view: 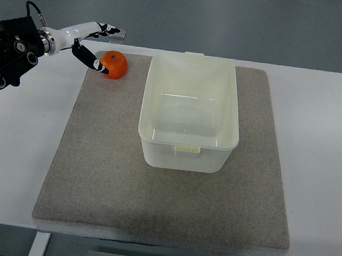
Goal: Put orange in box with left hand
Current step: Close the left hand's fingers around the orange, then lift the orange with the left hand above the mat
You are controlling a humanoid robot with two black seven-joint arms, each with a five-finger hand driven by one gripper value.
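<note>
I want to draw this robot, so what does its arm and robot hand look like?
The left arm is chunky and black, with round silver screw-like spots and a thin black cable looping on top. A silver ring joins it to the left robot hand, which is glossy white with slim fingers ending in black tips. No right arm shows.

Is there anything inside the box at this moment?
Nothing: the box shows only its bare bottom. The orange sits outside on the mat, by the left hand.

You have one orange (114, 64), one creamy-white plastic box (186, 147), one grey mat (94, 175), one white table (11, 149) and one robot hand (90, 40) in view.
</note>
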